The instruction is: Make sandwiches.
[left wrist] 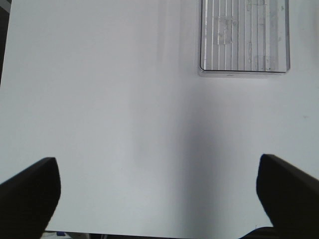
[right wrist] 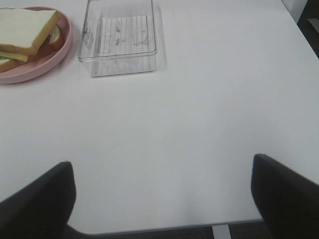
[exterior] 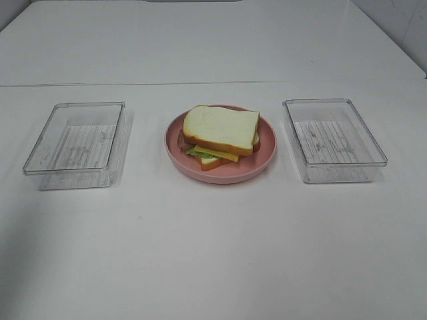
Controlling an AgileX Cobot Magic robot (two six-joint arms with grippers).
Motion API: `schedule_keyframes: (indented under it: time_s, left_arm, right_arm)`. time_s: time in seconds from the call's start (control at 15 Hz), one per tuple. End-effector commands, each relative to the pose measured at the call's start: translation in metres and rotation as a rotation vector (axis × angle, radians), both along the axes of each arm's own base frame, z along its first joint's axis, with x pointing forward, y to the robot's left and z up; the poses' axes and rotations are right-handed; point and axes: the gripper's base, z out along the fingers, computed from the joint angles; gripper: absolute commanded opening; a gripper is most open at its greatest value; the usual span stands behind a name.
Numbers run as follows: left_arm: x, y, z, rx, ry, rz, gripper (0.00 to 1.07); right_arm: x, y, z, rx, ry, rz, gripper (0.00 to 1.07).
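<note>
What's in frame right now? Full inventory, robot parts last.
toy sandwich of white brown-crusted bread slices: 1, green lettuce, yellow cheese and reddish strips between the slices, stacked on the plate
round pink plate: 1, centre of table
clear rectangular plastic trays: 2, both empty, left tray and right tray flanking the plate
white table: 1, under everything
left gripper: black, open, over bare table
right gripper: black, open, over bare table near its front edge
</note>
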Motion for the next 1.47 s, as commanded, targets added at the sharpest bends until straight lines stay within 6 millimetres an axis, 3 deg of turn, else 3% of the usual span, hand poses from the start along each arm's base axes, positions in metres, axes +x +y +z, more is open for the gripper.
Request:
schedule_keyframes:
  time_s: [0.07, 0.2, 0.27, 0.4, 0.73, 0.93, 1.47]
  left_arm:
    - [-0.031, -0.002, -0.008, -0.003, -0.057, -0.001, 1.0]
    - [-0.074, -0.005, -0.021, -0.004, -0.155, 0.008, 1.0]
    - [-0.08, -0.005, -0.025, -0.005, -0.167, 0.01, 1.0]
    - [-0.116, -0.007, -0.048, -0.001, -0.225, 0.021, 1.0]
    - [-0.168, -0.006, -0.072, 0.073, -0.4, 0.017, 1.0]
    - [-0.174, -0.007, -0.087, 0.106, -0.431, -0.016, 1.0]
    - [-0.173, -0.009, -0.088, 0.102, -0.429, -0.047, 1.0]
  right_arm:
    - [-0.004, 0.0, -0.001, -0.006, -0.038, -0.002, 0.92]
    - [-0.004, 0.0, -0.001, -0.006, -0.038, -0.002, 0.92]
    - [-0.004, 0.0, -0.001, -0.006, -0.038, -0.002, 0.92]
    - [-0.004, 0.0, -0.001, -0.006, -0.038, -0.002, 0.92]
    - [-0.004, 0.0, -0.001, -0.006, -0.038, -0.002, 0.92]
    - [-0.004, 0.0, -0.001, -0.006, -0.038, -0.002, 0.92]
    - [-0.003, 0.0, -0.001, -0.003, -0.036, 0.0, 0.92]
